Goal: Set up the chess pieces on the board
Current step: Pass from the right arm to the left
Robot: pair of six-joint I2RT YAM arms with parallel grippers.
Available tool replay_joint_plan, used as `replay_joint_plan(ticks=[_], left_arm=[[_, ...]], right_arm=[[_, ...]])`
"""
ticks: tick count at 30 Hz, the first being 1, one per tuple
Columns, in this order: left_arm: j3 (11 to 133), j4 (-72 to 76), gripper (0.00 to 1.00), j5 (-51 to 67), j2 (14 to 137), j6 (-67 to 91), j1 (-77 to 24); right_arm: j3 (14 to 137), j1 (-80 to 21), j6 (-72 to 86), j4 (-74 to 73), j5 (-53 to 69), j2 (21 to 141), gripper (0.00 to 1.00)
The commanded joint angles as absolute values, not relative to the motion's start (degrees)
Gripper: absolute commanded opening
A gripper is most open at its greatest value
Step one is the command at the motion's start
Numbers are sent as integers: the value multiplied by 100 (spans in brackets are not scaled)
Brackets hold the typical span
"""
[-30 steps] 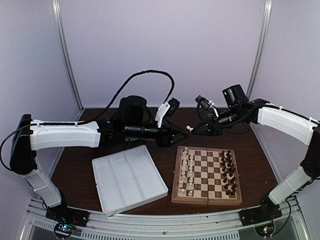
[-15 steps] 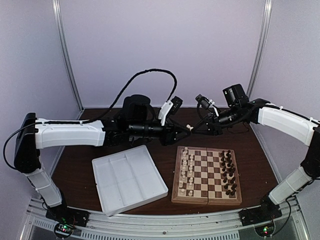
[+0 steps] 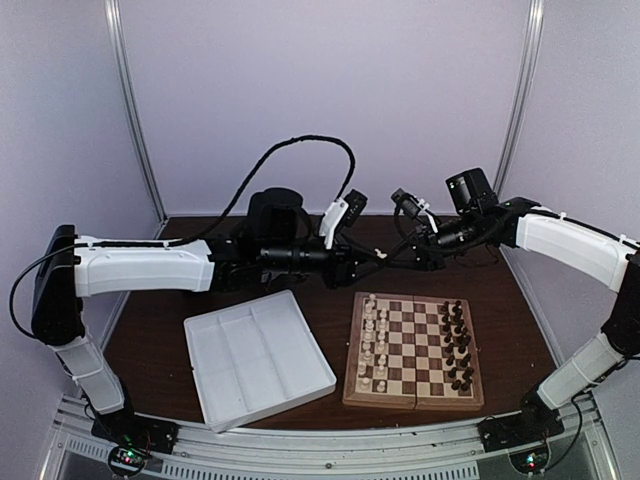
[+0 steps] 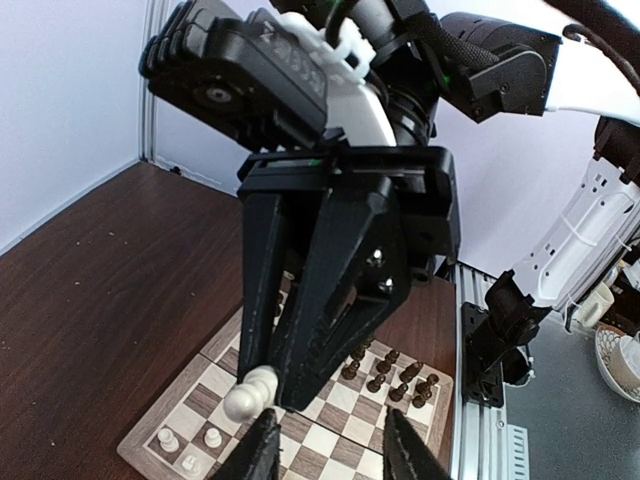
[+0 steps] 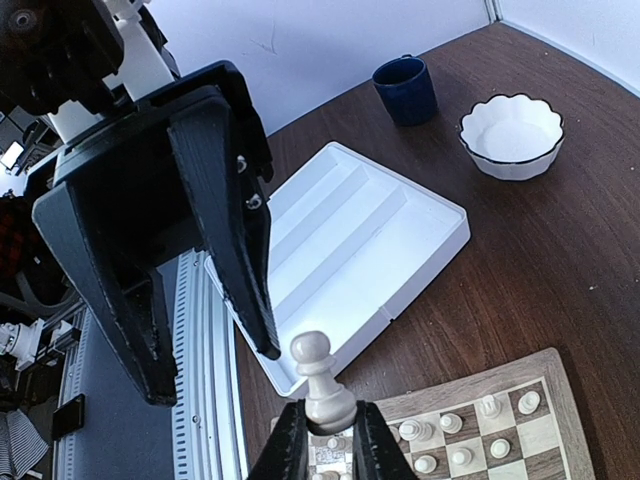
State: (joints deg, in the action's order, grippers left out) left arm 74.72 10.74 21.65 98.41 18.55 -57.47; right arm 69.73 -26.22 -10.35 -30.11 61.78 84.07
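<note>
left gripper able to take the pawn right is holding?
Probably yes: left gripper is open and faces the cream pawn, whose head sticks out clear of the right gripper; nothing between them.

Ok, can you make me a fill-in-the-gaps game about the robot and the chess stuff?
The pawn in the right gripper is from the ____ set (light or dark).
The left gripper has its jaws ____.
The white tray is ____.
The mug near the bowl is coloured ____.
Missing words: light; open; empty; blue.
</note>
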Motion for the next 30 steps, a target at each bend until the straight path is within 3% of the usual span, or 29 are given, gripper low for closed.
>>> replay_joint_plan(ticks=[1,19,23,30], left_arm=[[7647,1466,35,2159,9908,1872,-5740],[7677,1272,30,1353,9888,2103,-5735],[7885,1134,35,1451,10052,2327,-5721],[8105,1105,33,1711,10263,2467,-5706]], right_arm=[[6899,-2558,-1013,-2881,6254,8221,16],[6874,-2549,-1019,-2861,6266,8156,16],[6866,-2549,-1023,-2859,6318,8156,16],[6858,-2542,-1034,-2857,6354,8117,17]])
